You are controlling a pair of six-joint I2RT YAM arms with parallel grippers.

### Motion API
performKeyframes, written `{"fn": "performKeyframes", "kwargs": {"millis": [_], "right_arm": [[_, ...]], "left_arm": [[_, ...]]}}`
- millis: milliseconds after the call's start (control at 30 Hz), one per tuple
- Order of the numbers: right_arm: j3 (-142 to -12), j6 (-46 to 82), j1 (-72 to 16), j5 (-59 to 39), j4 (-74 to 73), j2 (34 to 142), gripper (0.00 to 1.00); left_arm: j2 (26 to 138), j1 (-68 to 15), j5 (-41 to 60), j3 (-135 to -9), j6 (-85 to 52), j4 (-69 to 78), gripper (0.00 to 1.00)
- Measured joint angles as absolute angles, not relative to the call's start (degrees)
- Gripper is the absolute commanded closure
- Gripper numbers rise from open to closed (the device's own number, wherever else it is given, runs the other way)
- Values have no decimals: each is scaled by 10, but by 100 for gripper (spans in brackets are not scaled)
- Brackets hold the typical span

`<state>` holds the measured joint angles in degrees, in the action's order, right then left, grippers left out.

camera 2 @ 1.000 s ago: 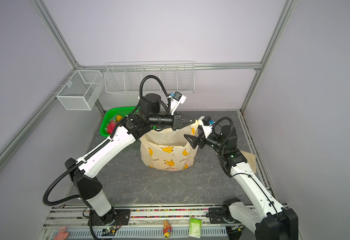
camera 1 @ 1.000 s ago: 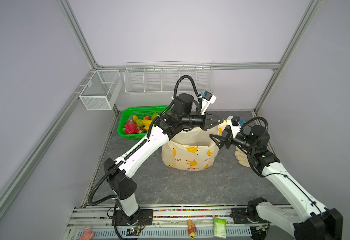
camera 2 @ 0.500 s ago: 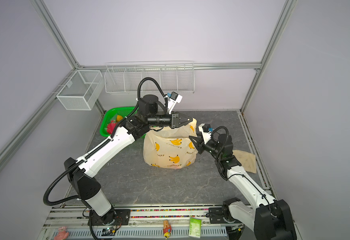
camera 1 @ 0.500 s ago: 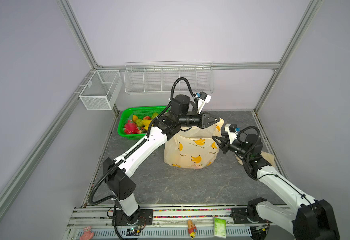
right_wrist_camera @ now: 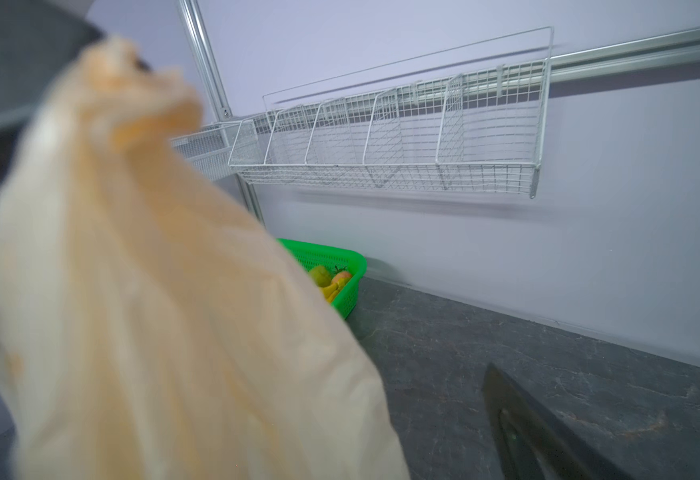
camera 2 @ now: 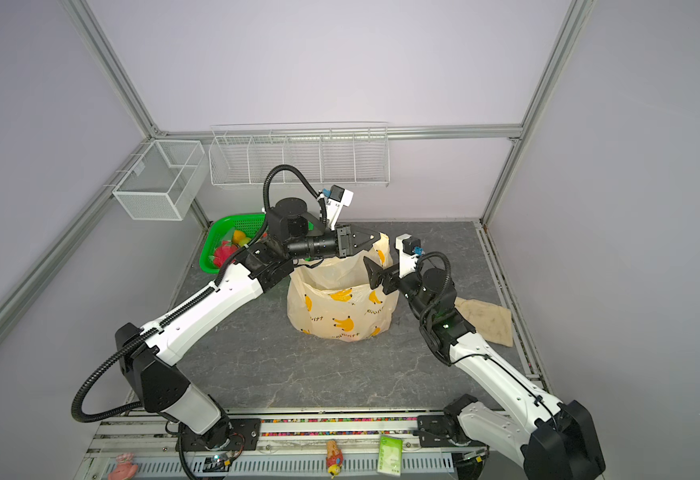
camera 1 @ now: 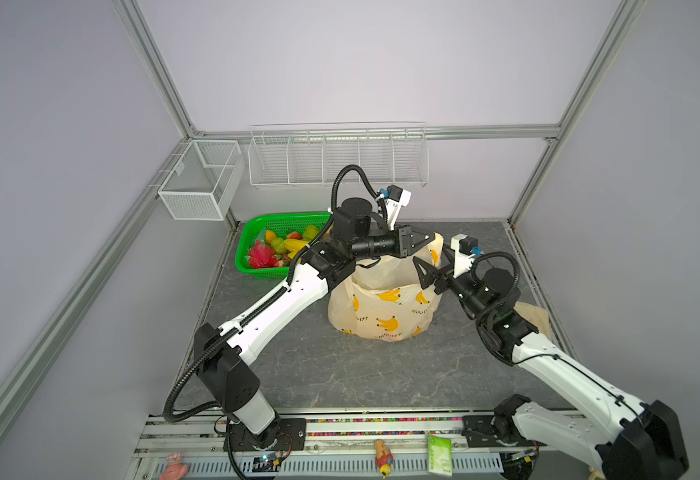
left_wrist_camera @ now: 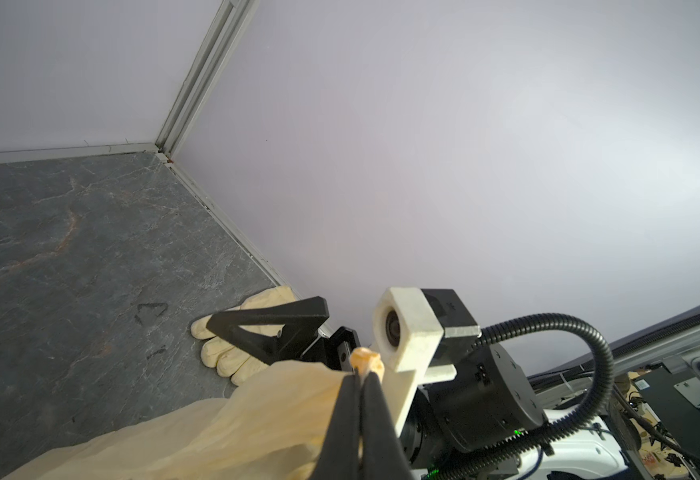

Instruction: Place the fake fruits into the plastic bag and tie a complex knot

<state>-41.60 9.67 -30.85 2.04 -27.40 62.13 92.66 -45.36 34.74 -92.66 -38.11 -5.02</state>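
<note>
At the middle of the bench, the bag stands upright with its mouth open, and its cloudy film conceals whatever it may hold. In the right wrist view it is a blurred mass covering one side of the right end effector, so only one finger is in sight. The glove by the right wall is partly covered by the right arm in both top views. The green basket in the back left corner holds the toy fruits, among them a pink-red dragon fruit and a yellow banana bunch, well apart from both end effectors. The left end effector is pinched together on a bunched handle of the bag and holds it above the mouth. The right end effector, fingers apart, sits at the bag's right rim just below the left one. No grip by it can be made out.
</note>
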Motion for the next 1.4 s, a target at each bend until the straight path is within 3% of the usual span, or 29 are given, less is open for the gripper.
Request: {"fn": "performKeyframes", "kwargs": {"millis": [367, 467, 800, 933, 1000, 1067, 1200, 1267, 1333, 1400], "right_arm": [[-459, 137, -364, 255, -316, 713, 11], [-469, 158, -369, 298, -303, 723, 19], [-390, 159, -373, 282, -292, 700, 54], [-379, 140, -373, 253, -286, 686, 63], [-377, 130, -373, 238, -281, 680, 62], [-377, 121, -372, 223, -271, 675, 54], [-378, 96, -364, 175, -231, 651, 20], [-386, 74, -356, 144, -195, 634, 10], [-402, 59, -347, 113, -161, 623, 3], [-424, 42, -337, 76, -126, 615, 8]], "left_arm": [[873, -474, 266, -834, -489, 43, 100], [865, -473, 244, -813, -507, 60, 100], [869, -450, 246, -818, -496, 28, 100], [887, -442, 265, -853, -465, -13, 100], [895, -440, 276, -866, -451, -26, 100], [900, -436, 287, -877, -440, -38, 100], [904, -425, 304, -897, -415, -58, 100], [904, -424, 311, -902, -408, -60, 100], [904, -423, 316, -903, -402, -60, 100], [904, -423, 320, -903, -399, -60, 100]]}}
